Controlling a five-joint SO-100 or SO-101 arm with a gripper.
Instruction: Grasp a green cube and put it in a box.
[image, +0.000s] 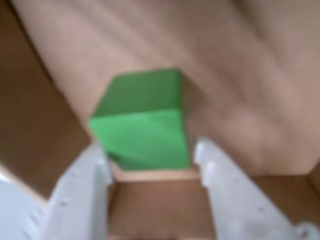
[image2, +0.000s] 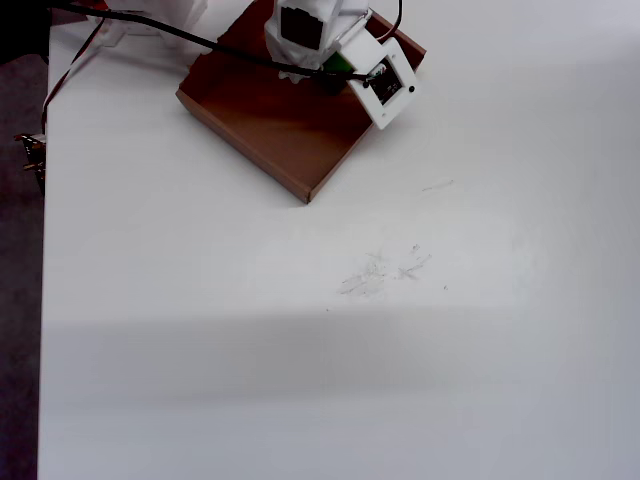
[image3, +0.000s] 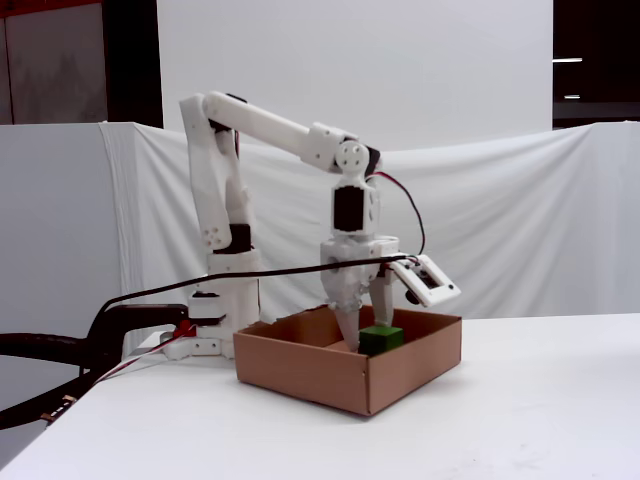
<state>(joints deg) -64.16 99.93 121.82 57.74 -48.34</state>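
Green cube sitting inside the cardboard box, gripper spread above it.

The white arm's gripper (image3: 366, 318) is hanging over the box (image3: 300, 372) with fingers apart, straddling the green cube (image: 141, 119). The cube is lying tilted on the box floor, no finger visibly pressing it.

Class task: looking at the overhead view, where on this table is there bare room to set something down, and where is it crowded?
Free: the white table in front of the box and to its right. Crowded: the top edge, where the box, the gripper over the green cube, and the black cable cluster.
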